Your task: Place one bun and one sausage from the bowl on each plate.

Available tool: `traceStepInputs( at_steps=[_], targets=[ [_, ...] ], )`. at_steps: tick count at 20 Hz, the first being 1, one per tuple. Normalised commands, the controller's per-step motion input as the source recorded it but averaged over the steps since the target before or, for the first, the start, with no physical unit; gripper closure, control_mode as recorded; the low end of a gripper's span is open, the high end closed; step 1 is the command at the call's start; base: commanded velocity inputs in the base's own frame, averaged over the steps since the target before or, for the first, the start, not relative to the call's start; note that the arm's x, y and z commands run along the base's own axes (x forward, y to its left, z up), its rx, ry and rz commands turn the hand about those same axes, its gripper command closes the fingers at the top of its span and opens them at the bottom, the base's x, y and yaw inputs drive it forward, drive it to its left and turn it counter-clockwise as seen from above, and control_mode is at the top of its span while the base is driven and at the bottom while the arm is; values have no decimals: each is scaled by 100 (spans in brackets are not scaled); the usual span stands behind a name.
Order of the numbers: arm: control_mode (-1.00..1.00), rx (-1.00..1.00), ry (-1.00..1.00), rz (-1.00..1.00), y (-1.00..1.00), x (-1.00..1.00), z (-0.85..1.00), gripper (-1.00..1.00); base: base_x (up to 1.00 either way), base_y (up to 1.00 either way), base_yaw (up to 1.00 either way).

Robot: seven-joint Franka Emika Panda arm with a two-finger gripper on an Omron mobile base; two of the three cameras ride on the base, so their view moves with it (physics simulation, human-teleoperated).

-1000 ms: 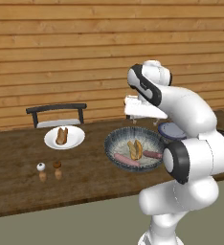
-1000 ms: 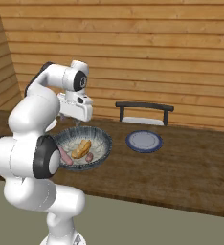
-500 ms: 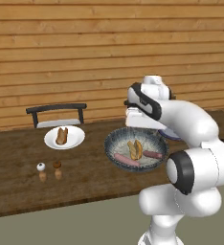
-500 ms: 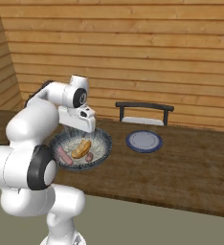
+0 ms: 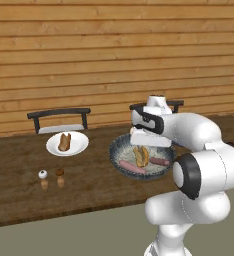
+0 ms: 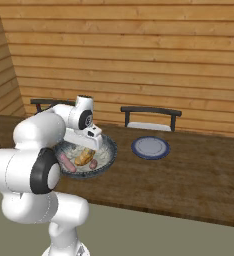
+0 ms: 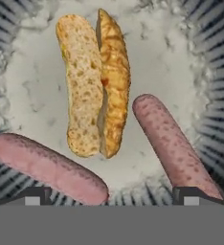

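The bowl [image 5: 116, 150] [image 6: 109, 149] stands on the wooden table in front of me and holds one split bun [image 7: 92, 83] [image 5: 141, 157] and two pink sausages, one [image 7: 47, 167] on the left of the hand view and one [image 7: 173, 146] on its right. My gripper [image 7: 111, 196] [image 5: 140, 149] [image 6: 87, 149] hangs open just above the bowl's inside, pointing straight down, with nothing between its fingers. The white plate [image 5: 79, 147] lies to the left with a bun [image 5: 64, 141] on it. To the right lies the blue-grey plate [image 6: 150, 148], bare.
Salt and pepper shakers [image 5: 43, 176] [image 5: 60, 175] stand near the table's front edge, left of the bowl. Two dark chairs [image 5: 59, 116] [image 6: 150, 114] stand behind the table against the wooden wall.
The hand has come down from above the bowl to just over the food. Its jaws have stayed open. Bowl, plates and food have not moved.
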Motion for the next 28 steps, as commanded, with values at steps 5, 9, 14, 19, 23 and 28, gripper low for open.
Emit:
traceStepInputs(
  at_steps=[5, 9, 14, 19, 23, 28],
  targets=[
    [-100, 0, -1, 2, -1, 20, -40, -100, 0, 0, 0],
    [-100, 0, -5, 0, 0, 29, -29, -100, 0, 0, 0],
    [-100, 0, -6, 0, 0, 18, -17, -100, 0, 0, 0],
    [-100, 0, -8, 0, 2, 0, -16, -100, 0, 0, 0],
    [-100, 0, -2, 0, 7, 0, -16, -100, 0, 0, 0],
    [-100, 0, 0, 0, 9, 0, -19, -100, 0, 0, 0]
  ],
)
